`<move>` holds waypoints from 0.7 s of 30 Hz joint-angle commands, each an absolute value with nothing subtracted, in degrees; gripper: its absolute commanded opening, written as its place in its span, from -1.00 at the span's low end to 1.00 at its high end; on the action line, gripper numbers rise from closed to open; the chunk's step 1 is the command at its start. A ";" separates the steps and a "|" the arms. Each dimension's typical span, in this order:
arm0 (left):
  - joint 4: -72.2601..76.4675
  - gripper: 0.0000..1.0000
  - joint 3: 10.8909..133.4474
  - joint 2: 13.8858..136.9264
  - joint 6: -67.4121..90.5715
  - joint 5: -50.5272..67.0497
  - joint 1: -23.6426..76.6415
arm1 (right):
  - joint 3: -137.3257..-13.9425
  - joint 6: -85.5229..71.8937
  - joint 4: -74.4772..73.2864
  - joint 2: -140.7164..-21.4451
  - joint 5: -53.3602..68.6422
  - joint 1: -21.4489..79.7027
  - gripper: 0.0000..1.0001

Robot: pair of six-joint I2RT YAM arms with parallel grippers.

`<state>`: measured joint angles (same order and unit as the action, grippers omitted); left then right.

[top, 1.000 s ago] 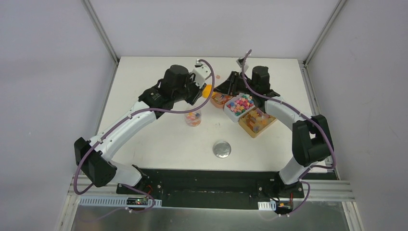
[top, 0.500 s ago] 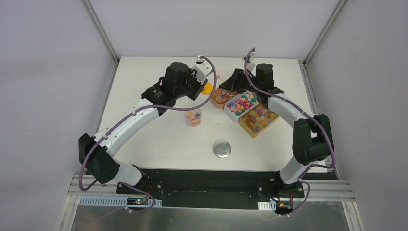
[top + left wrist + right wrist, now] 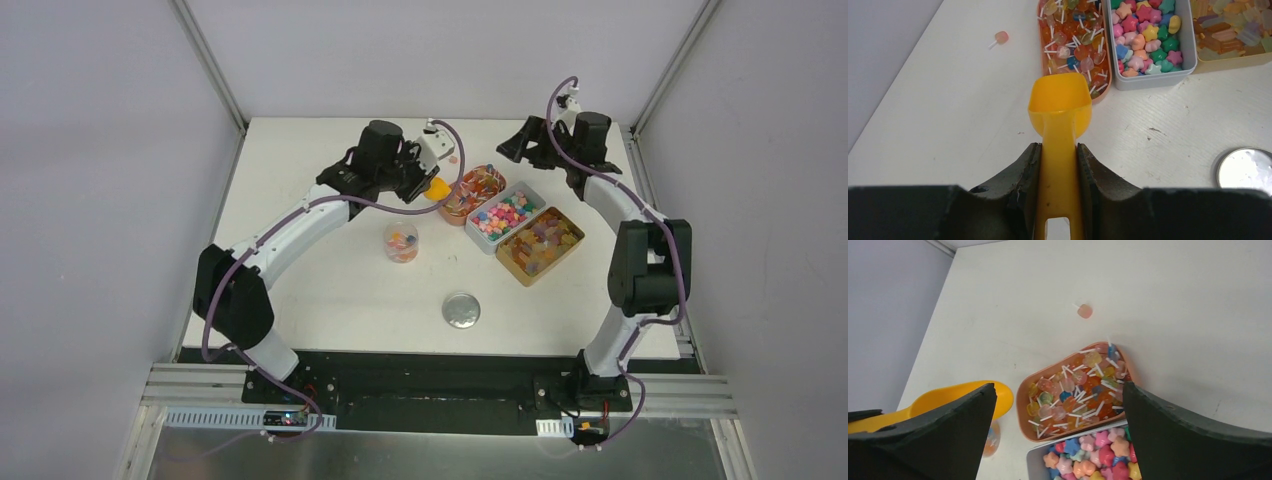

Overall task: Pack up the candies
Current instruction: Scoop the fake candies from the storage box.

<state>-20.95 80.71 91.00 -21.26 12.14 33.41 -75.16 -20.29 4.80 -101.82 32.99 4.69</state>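
The candies lie in three trays: stick lollipops in an orange tray, star-shaped pastel pieces in a grey tray, and amber gummies in a yellow tray. A small clear cup holds a few candies. My left gripper is shut on the handle of a yellow scoop, whose empty bowl sits just short of the orange tray. My right gripper hangs open behind the trays, holding nothing.
A round silver lid lies on the table nearer the arm bases. One loose lollipop rests on the table behind the orange tray. The table's back edge and walls are close behind both grippers.
My right gripper has opened wide and drawn back and to the right, off the trays. The left arm has carried the scoop a little to the right, still beside the orange tray.
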 commanded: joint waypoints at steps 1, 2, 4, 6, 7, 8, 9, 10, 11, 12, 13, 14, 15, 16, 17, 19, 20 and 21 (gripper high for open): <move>-17.73 -1.00 84.05 93.78 -25.42 18.08 32.48 | -80.67 -16.43 3.05 -106.99 34.21 3.05 1.00; -17.91 -1.00 84.44 94.56 -25.68 18.82 32.17 | -81.62 -15.89 2.36 -107.97 34.24 2.84 1.00; -18.12 -1.00 85.06 96.20 -26.20 20.72 31.43 | -83.43 -15.25 2.03 -110.10 35.51 2.39 1.00; -18.32 -1.00 85.92 97.81 -26.72 21.66 30.89 | -86.16 -14.65 1.48 -113.20 37.51 1.83 0.98; -18.52 -1.00 86.45 98.56 -27.17 21.91 30.79 | -88.01 -14.21 0.53 -114.69 37.87 1.77 0.98; -19.10 -1.00 87.13 99.32 -27.61 22.13 30.77 | -89.85 -13.82 -1.24 -116.10 38.07 1.68 0.97; -19.67 -1.00 88.09 100.13 -28.06 22.22 30.76 | -91.45 -13.55 -2.67 -117.47 38.13 1.67 0.96; -20.50 -1.00 89.00 100.90 -28.52 22.40 30.76 | -92.71 -13.46 -3.65 -118.59 38.21 1.67 0.95; -21.11 -1.00 90.00 101.73 -28.88 22.37 30.76 | -93.60 -13.44 -4.22 -119.59 38.27 1.67 0.93; -21.56 -1.00 90.91 102.53 -28.96 22.10 30.76 | -94.15 -13.50 -4.73 -120.38 38.31 1.67 0.90; -21.96 -1.00 91.78 103.22 -29.04 21.87 30.76 | -94.43 -13.55 -5.08 -120.95 38.24 1.67 0.87; -22.78 -1.00 92.77 104.09 -29.32 22.11 30.76 | -94.39 -13.63 -5.32 -121.25 38.05 1.67 0.85; -23.95 -1.00 93.91 104.90 -29.65 22.50 30.76 | -93.94 -13.73 -5.29 -121.37 37.73 1.67 0.84; -25.04 -1.00 95.63 105.83 -29.84 22.54 30.76 | -93.04 -13.76 -5.09 -121.30 37.40 1.67 0.83; -26.11 -1.00 96.64 106.79 -30.26 22.51 30.76 | -92.40 -13.65 -4.92 -121.21 37.22 1.67 0.83; -27.38 -1.00 97.67 108.16 -30.89 22.29 30.76 | -91.23 -13.44 -4.76 -120.94 37.09 1.67 0.82; -27.63 -1.00 97.87 108.71 -31.18 22.24 30.76 | -90.77 -13.38 -4.52 -120.74 37.13 1.67 0.82; -27.86 -1.00 98.03 109.16 -31.42 22.47 30.78 | -90.28 -13.44 -4.16 -120.56 37.32 1.67 0.82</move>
